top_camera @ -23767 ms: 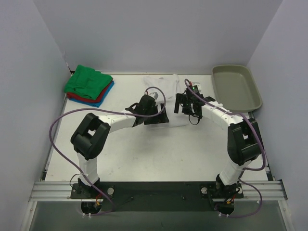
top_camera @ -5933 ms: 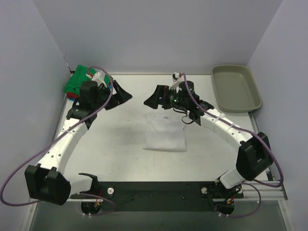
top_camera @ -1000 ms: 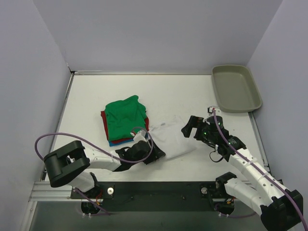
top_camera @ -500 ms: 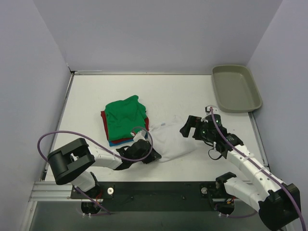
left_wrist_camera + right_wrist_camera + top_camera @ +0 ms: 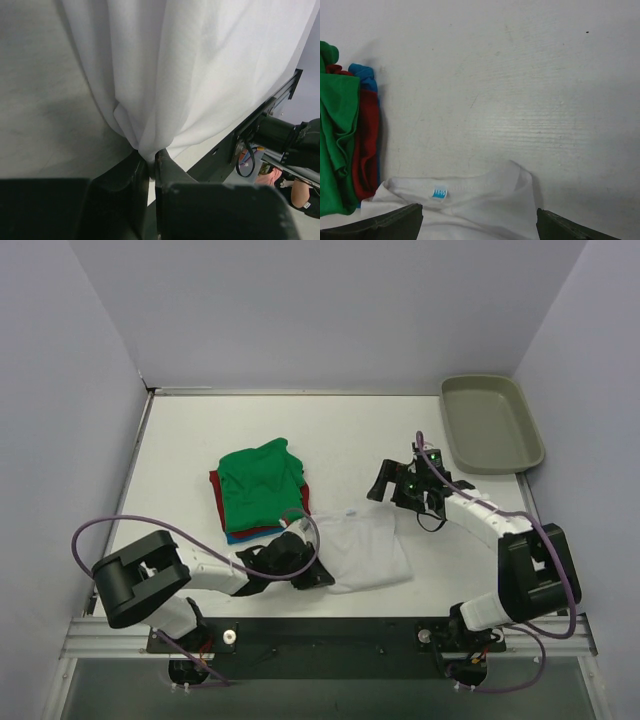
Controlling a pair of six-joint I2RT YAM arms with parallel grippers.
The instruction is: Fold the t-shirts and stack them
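Tee [image 5: 366, 552] edge in left tool [image 5: 149, 161]

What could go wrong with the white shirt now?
1. The left gripper pinches only a small bunch of the white cloth t-shirt, so the fabric might slip out when lifted.
2. The open right gripper holds nothing, so the shirt may sag and unfold.
3. The shirt lies right beside the stack of folded green, red and blue t-shirts; dragging could mess that pile.
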